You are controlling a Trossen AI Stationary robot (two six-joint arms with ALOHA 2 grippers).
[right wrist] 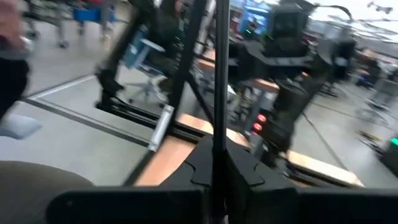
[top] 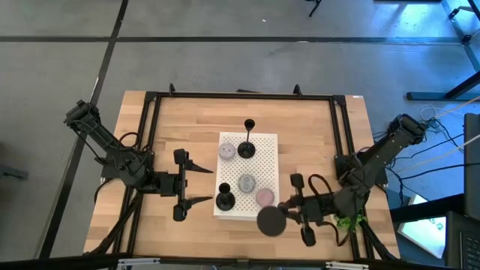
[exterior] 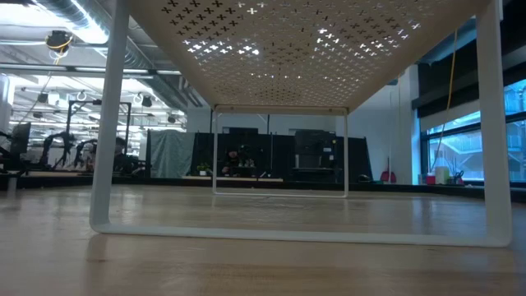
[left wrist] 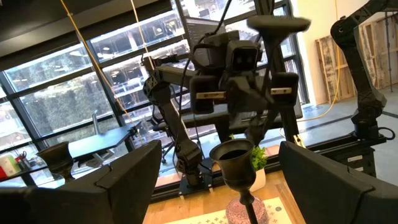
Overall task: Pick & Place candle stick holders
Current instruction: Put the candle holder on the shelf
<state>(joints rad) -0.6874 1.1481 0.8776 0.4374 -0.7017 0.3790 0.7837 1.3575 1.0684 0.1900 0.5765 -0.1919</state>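
The right gripper (top: 291, 207) hangs over the near right part of the table (top: 300, 127), just off the near right corner of the white perforated stand (top: 264, 150). Its fingers are clenched on the thin stem of a candle holder (top: 270, 220), whose round flat base shows from above as a dark disc in front of the gripper. In the right wrist view the stem (right wrist: 219, 81) runs as a thin straight line out from between the closed fingers (right wrist: 249, 171).

The left gripper (top: 196, 184) waits over the near left part of the table, beside the stand's left edge, with its two fingers spread wide and holding nothing. Its wrist view looks between its fingers (left wrist: 134, 171) at the cup top of a second candle holder (left wrist: 236, 163) close in front, with the right arm farther off behind it, carrying the gripped holder base-up.

That second candle holder (top: 224, 199) stands on the near left corner of the stand. A third candle holder (top: 247, 146) stands on the far part of the stand, near the middle. Three round pads lie on the stand as well: a greyish one (top: 227, 151) beside the far holder, a greyish one (top: 246, 181) near the middle, a pink one (top: 264, 197) towards the near right corner.

In the low view the stand (exterior: 329, 49) appears from beneath, its white legs resting on the wooden tabletop.
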